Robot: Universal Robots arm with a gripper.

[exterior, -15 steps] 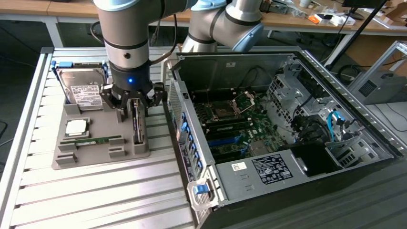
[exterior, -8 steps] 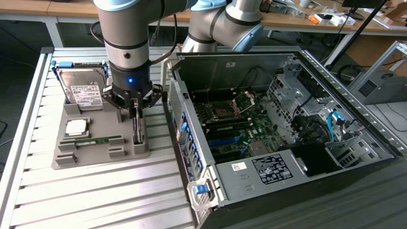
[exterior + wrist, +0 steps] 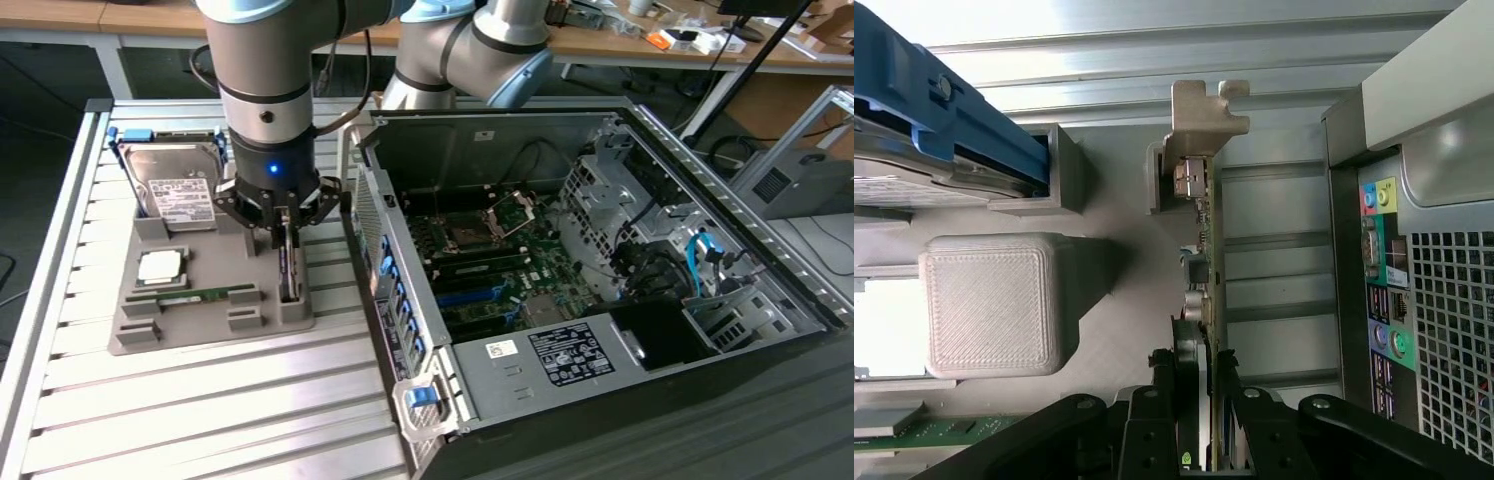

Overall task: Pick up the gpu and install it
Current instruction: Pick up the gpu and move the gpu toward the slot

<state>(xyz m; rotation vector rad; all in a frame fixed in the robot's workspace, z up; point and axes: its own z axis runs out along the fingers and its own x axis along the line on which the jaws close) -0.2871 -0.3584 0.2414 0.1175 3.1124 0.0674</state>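
Grey plastic at far left: seeing a tray (image 3: 174, 340) on the slatted table (image 3: 200, 420), carrying a drive (image 3: 174, 185), a chip (image 3: 163, 265) and a memory stick (image 3: 200, 296). Moving right, finding the gpu (image 3: 288, 276) standing on edge in the tray's rightmost slot, with its bracket (image 3: 1204, 115) at the far end. Finding the gripper (image 3: 284, 240) directly above it, straddling the top edge and lining up with the board's length. Clamping already, not merely flanking the card. Further right, seeing the open case (image 3: 387, 250) just beside the tray, with its motherboard exposed.

Judging the risks from here:
- Holding off-centre, so probably letting the card pivot or droop on lifting.
- Pulling at any slant, so likely binding in the slot and dragging the light tray up too.
- Pinching over components rather than bare board, so possibly slipping or damaging them.
- Swinging right too low, so risking knocking the bracket against the case's left wall.
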